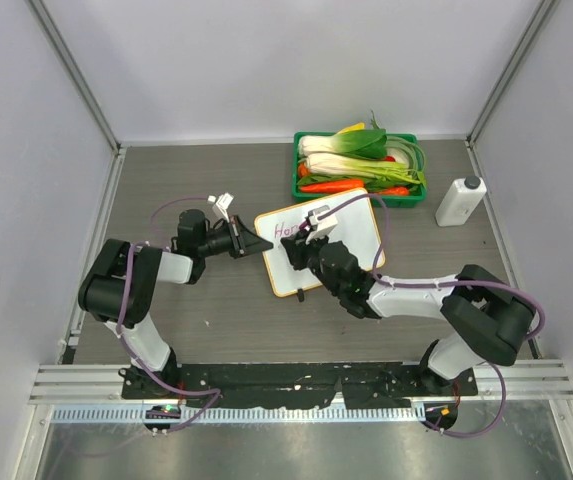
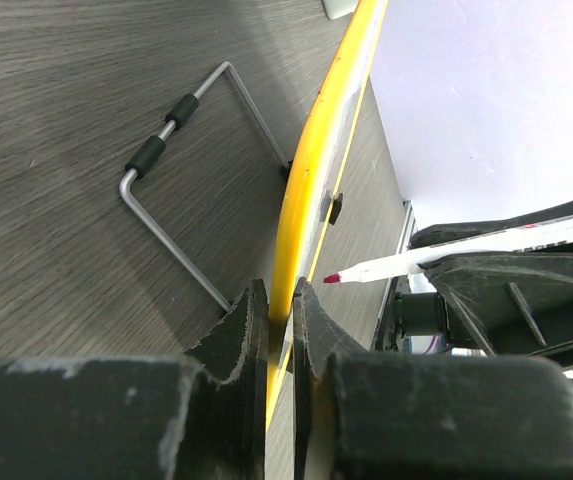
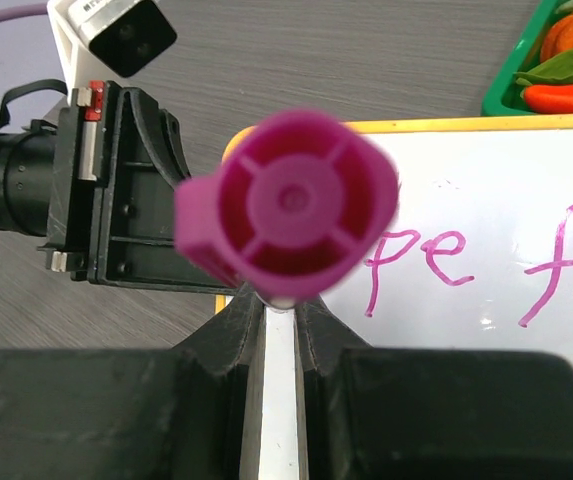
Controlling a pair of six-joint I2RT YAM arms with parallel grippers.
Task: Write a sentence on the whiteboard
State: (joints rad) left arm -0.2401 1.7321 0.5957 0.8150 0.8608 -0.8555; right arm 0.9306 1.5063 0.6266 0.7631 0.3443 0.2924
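Note:
The whiteboard (image 1: 341,245) lies tilted in the middle of the table, white with an orange rim (image 2: 311,190). My left gripper (image 1: 257,243) is shut on the board's left edge, and the rim runs between its jaws (image 2: 280,295). My right gripper (image 1: 304,247) hangs over the board's left part, shut on a white marker (image 2: 466,250) with a magenta end (image 3: 291,205). The red tip (image 2: 332,277) points at the board near the left gripper. Pink words of the sentence (image 1: 289,229) show on the upper left; the letters "pe fo" (image 3: 436,260) can be read in the right wrist view.
A green tray (image 1: 299,185) of vegetables stands behind the board. A white bottle (image 1: 460,200) is at the right. The board's bent wire stand (image 2: 176,165) with black sleeves sticks out over the table. Grey walls close in the sides.

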